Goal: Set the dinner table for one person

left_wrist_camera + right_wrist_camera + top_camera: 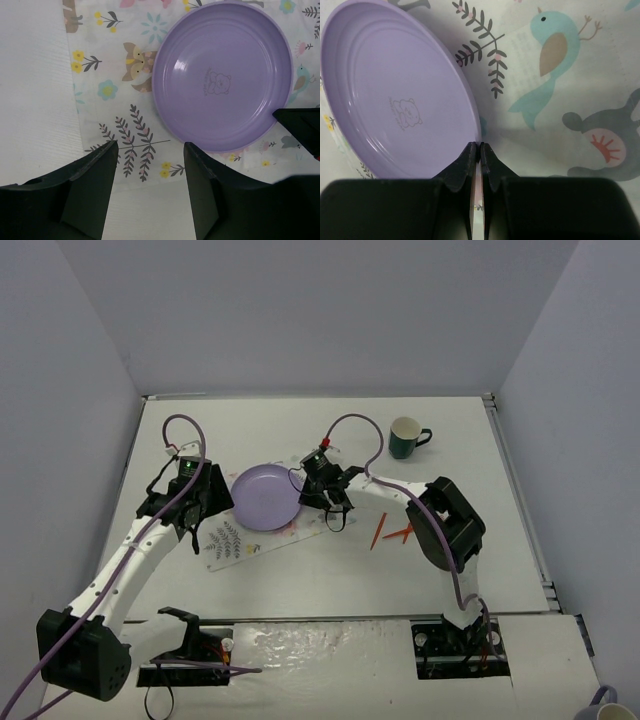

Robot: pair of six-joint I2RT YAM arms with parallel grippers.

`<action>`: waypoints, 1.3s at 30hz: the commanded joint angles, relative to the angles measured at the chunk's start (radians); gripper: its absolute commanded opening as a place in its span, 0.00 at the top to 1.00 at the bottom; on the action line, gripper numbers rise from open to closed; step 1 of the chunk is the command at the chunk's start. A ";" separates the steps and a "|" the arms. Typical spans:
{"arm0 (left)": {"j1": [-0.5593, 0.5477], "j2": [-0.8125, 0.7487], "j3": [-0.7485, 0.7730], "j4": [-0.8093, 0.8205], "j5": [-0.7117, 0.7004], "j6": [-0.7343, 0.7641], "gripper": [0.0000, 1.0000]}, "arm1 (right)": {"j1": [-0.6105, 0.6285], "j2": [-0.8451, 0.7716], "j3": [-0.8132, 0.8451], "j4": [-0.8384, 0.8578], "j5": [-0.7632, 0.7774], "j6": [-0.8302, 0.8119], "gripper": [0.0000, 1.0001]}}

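The left arm [120,570] reaches forward from its base. The left gripper [150,146] points down, and its two fingers [95,185] are wide apart. The right arm [445,525] bends at the elbow and stretches to the left. The right gripper [479,146] points down too, its fingers pressed tight together.

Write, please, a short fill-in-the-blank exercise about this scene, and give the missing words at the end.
1. The purple plate lies on the printed ____, not directly on the bare dinner table.
2. The mug at the far right is dark ____ in colour.
3. The left end effector is ____ and holds nothing.

Missing words: placemat; green; open.
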 commanded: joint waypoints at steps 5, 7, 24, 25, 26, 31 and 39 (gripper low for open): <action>0.011 -0.026 0.016 0.027 -0.020 -0.006 0.48 | 0.031 -0.004 0.068 0.037 -0.049 -0.020 1.00; 0.011 -0.025 0.016 0.027 -0.020 -0.007 0.48 | 0.034 0.000 0.073 0.036 -0.055 -0.027 1.00; 0.012 -0.042 0.005 0.043 -0.013 0.001 0.48 | -0.316 -0.325 -0.016 -0.117 0.494 -0.235 0.41; 0.012 -0.039 0.005 0.045 -0.012 0.003 0.48 | -0.409 -0.340 -0.088 -0.059 0.422 -0.217 0.42; 0.013 -0.035 0.006 0.045 -0.010 0.004 0.48 | -0.477 -0.353 -0.142 -0.010 0.344 -0.193 0.43; 0.019 -0.024 0.005 0.050 -0.001 0.006 0.48 | -0.736 -0.378 -0.352 0.223 0.022 -0.069 0.49; 0.031 -0.009 0.002 0.064 0.009 0.007 0.48 | -0.927 -0.189 -0.518 0.741 -0.475 0.176 0.54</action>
